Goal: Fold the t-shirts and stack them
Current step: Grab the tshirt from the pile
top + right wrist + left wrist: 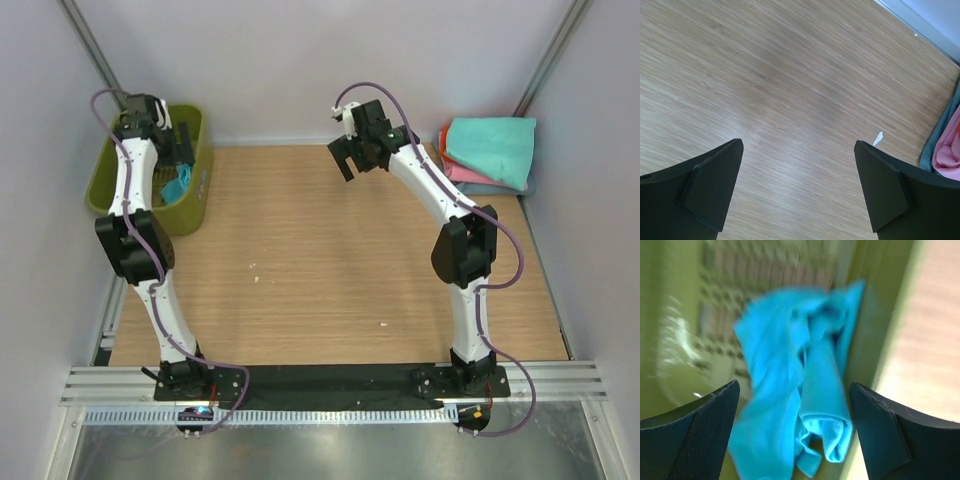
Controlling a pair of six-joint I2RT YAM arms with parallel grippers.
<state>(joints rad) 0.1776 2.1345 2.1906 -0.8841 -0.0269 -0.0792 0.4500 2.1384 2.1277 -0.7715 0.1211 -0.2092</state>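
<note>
The turquoise t-shirt [790, 365] lies crumpled in the basket [196, 205], under the left gripper [794, 390], jaws spread and empty. Pinch one thick fold (clear of the basket wall). The right gripper [352, 160], right of the basket, gapes too.

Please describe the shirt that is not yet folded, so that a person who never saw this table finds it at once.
At the far left corner of the light wooden table stands an olive-green slotted plastic basket. Inside it lies a crumpled bright turquoise-blue cloth t-shirt. Unlike the folded mint-teal and pink shirts stacked in the far right corner, it is loose and bunched up.
</note>
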